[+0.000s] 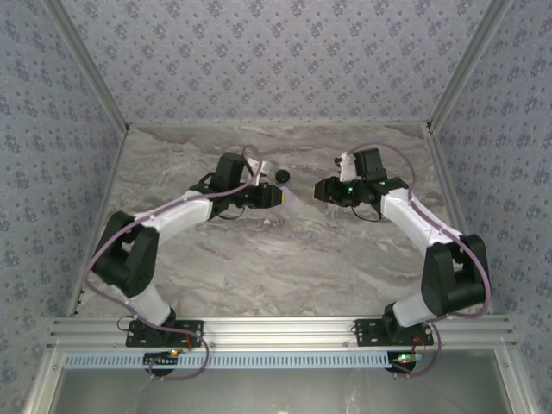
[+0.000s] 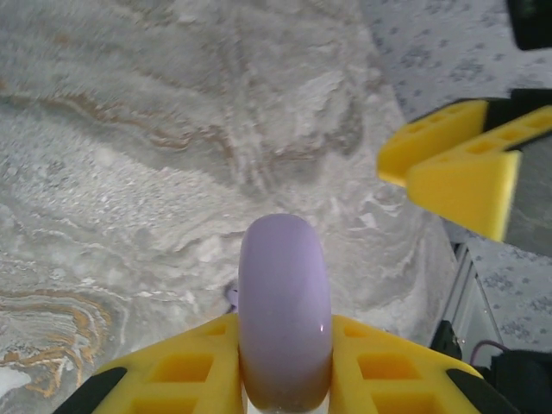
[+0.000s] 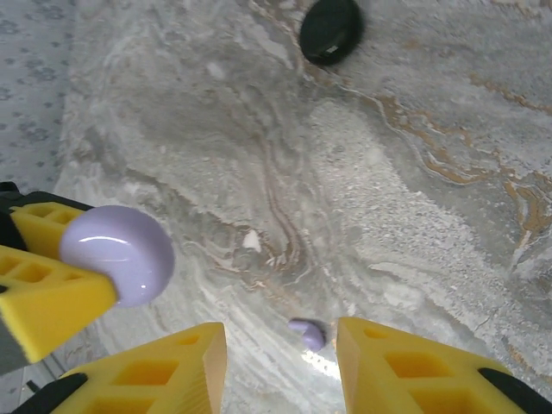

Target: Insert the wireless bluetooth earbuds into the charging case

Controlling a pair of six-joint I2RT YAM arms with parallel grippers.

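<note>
Two cases: lilac case [image 2: 285,285] pinched in left gripper [image 2: 285,329]; black case [image 3: 332,28] on table [image 3: 431,216]. One lilac earbud [image 3: 308,332], tiny, glossy; right gripper [image 3: 278,332] part open, empty.

Marble-look desk [image 3: 414,216] here, grey with tan veining, smooth with a soft, low sheen. The lilac case [image 2: 285,310] is glossy, smooth plastic and catches a small bright highlight near its edge. Fingers [image 2: 172,379] of the left tool [image 2: 285,345] look like matt yellow plastic, moulded with shallow pockets, and the right tool [image 3: 280,336] has the same matt yellow. The black case [image 3: 331,30] is smooth and shiny, with a pale reflection across its top. The lilac bud [image 3: 308,332] looks glossy too, though it's tiny. The walls [image 1: 276,60] carry a flat, matt print; cloth or paper, can't tell. The frame rail [image 1: 285,328] is bare, dull-finished metal. The left arm [image 1: 172,211] and right arm [image 1: 414,220] have smooth white shells and black joints.
</note>
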